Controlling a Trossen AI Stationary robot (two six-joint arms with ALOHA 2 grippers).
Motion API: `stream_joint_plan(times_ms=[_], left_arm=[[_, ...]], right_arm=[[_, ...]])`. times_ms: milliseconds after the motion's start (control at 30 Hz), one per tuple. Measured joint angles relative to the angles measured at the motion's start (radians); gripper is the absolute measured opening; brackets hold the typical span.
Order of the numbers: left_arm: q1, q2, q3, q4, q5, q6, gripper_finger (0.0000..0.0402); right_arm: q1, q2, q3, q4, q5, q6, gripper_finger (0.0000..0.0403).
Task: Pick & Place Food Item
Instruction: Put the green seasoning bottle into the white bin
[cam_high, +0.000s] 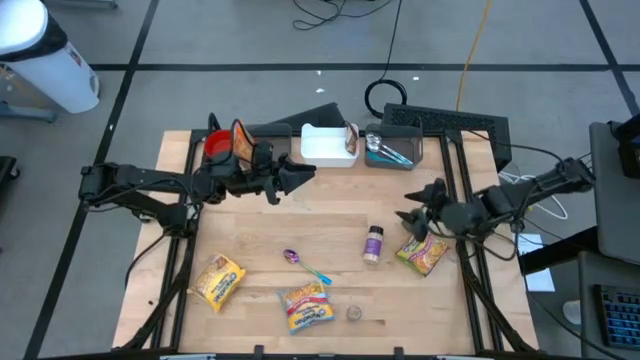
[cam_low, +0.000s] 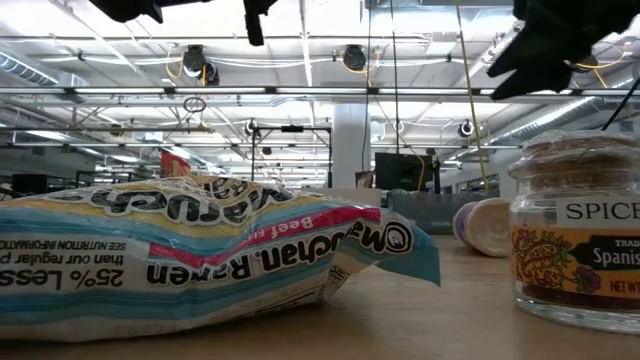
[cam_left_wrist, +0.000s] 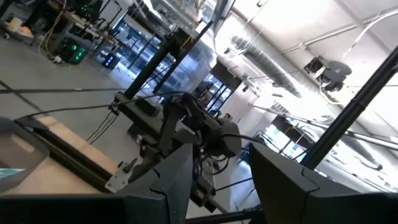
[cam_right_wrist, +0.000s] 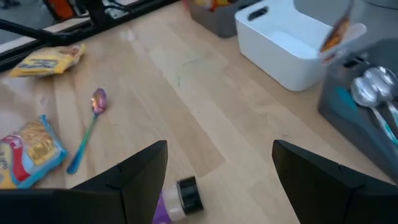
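Right end effector (cam_high: 412, 218) hangs released at right of centre; just below it, your ramen packet (cam_high: 422, 254) looks light, crinkly, slippery, so pinch its middle.

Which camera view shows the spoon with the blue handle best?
The right wrist view: the spoon lies whole on the bare wood, purple bowl and blue handle both clear. The high view shows the spoon whole too, but small, between the ramen packs. The low and left wrist views do not show it.

Ramen packet (cam_low: 190, 255) cut off; spice jar (cam_low: 578, 235) cropped.
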Motion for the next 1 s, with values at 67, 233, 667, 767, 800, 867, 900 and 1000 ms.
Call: stream_joint_plan(times_ms=[67, 233, 667, 767, 800, 867, 900, 1000], left_arm=[[0.000, 0.000, 0.000, -0.010, 0.000, 0.000, 0.0168], [0.000, 0.000, 0.000, -0.012, -0.002, -0.001, 0.0168], [-0.003, 0.000, 0.000, -0.044, -0.003, -0.061, 0.0168], [-0.003, 0.000, 0.000, -0.042, -0.008, -0.068, 0.0168], [-0.003, 0.000, 0.000, -0.043, -0.013, -0.068, 0.0168], [-0.003, 0.000, 0.000, -0.051, -0.027, -0.069, 0.0168], [-0.003, 0.000, 0.000, -0.053, -0.031, -0.069, 0.0168], [-0.003, 0.000, 0.000, -0.060, -0.034, -0.069, 0.0168]], right_arm=[[0.058, -0.026, -0.027, -0.025, 0.065, 0.063, 0.0283], [0.158, -0.060, -0.079, -0.025, 0.157, 0.122, 0.0283], [0.275, -0.063, -0.191, -0.118, 0.221, 0.334, 0.0277], [0.292, -0.063, -0.191, -0.133, 0.258, 0.339, 0.0277], [0.293, -0.063, -0.191, -0.147, 0.253, 0.340, 0.0276], [0.294, -0.063, -0.191, -0.187, 0.240, 0.362, 0.0276], [0.295, -0.063, -0.191, -0.212, 0.230, 0.381, 0.0276], [0.304, -0.063, -0.191, -0.278, 0.225, 0.433, 0.0276]])
